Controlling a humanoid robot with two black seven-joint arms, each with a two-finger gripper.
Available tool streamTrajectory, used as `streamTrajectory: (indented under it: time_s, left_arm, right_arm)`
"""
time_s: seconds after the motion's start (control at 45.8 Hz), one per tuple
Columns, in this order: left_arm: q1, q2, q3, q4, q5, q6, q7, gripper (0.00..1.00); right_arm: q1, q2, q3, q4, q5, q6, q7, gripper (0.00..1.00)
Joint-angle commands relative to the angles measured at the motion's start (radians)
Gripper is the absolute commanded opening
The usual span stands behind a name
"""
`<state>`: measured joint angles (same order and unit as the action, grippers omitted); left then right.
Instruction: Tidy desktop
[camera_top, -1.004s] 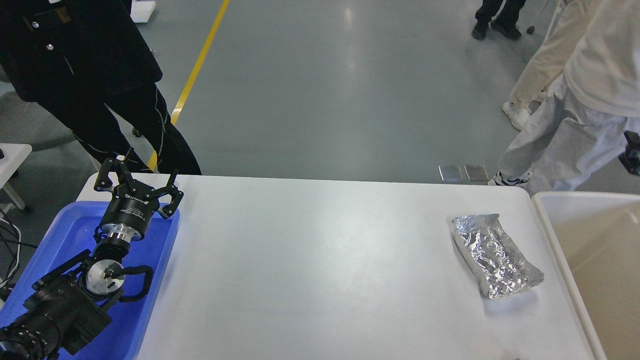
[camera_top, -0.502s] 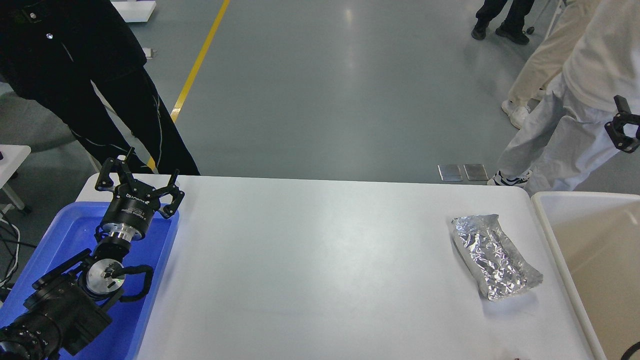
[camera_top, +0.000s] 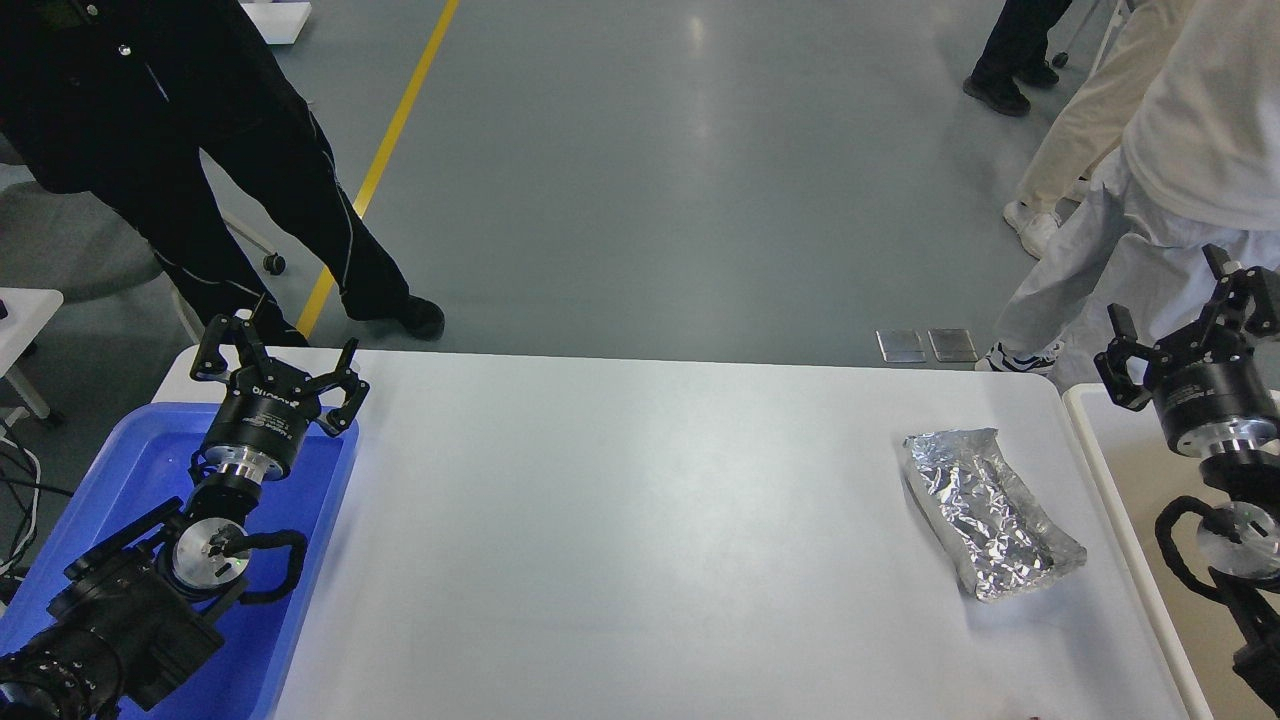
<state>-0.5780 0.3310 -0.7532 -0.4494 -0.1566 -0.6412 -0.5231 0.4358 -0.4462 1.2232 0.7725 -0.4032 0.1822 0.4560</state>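
The white desktop fills the middle of the head view. A crumpled silver foil packet lies on it near the right edge. My left gripper is open and empty, held above the far end of the blue tray at the left. My right gripper is open and empty, raised above the far-left corner of the beige bin, to the right of the foil packet and apart from it.
The beige white-rimmed bin stands against the table's right side. A person in black stands just beyond the far left corner. People in light clothes stand beyond the far right corner.
My right arm has come into view from the right and moved down and left over the bin. The person in black has shifted stance. My left arm has not moved.
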Motion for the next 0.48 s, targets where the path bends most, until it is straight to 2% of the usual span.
streamTrajectory:
  time_s: [0.0,0.458]
  left_arm:
    - [0.001,0.000,0.000,0.000,0.000,0.000,0.000,1.00]
    - [0.000,-0.001,0.000,0.000,0.000,0.000,0.000,1.00]
  right_arm:
    - [-0.011,0.029,-0.033,-0.044,-0.006,0.000,0.016,1.00]
    - [-0.002,0.027,-0.028,-0.042,0.007,-0.001,0.016,1.00]
